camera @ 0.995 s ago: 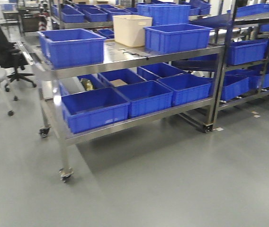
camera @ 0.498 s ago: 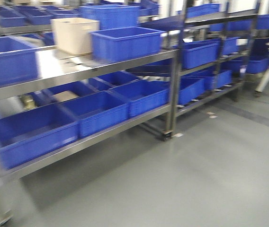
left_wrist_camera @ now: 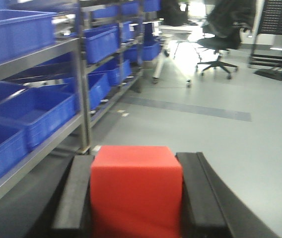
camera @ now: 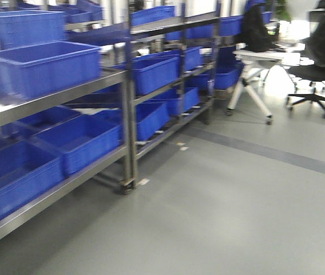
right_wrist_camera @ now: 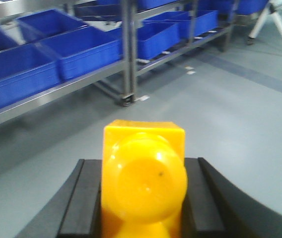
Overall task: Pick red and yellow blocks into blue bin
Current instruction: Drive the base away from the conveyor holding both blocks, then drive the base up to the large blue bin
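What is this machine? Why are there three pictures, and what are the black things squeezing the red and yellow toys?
This is a robot on wheels with two arms. One camera looks ahead from its body. It shows metal shelves full of blue tubs, a grey floor, and an office chair far back. The other two cameras sit on the robot's wrists, so they see its hands up close. The black things are those hands, called grippers. The left gripper squeezes a red cube between its two fingers. The right gripper squeezes a yellow brick with round bumps. Neither block is in a tub yet.
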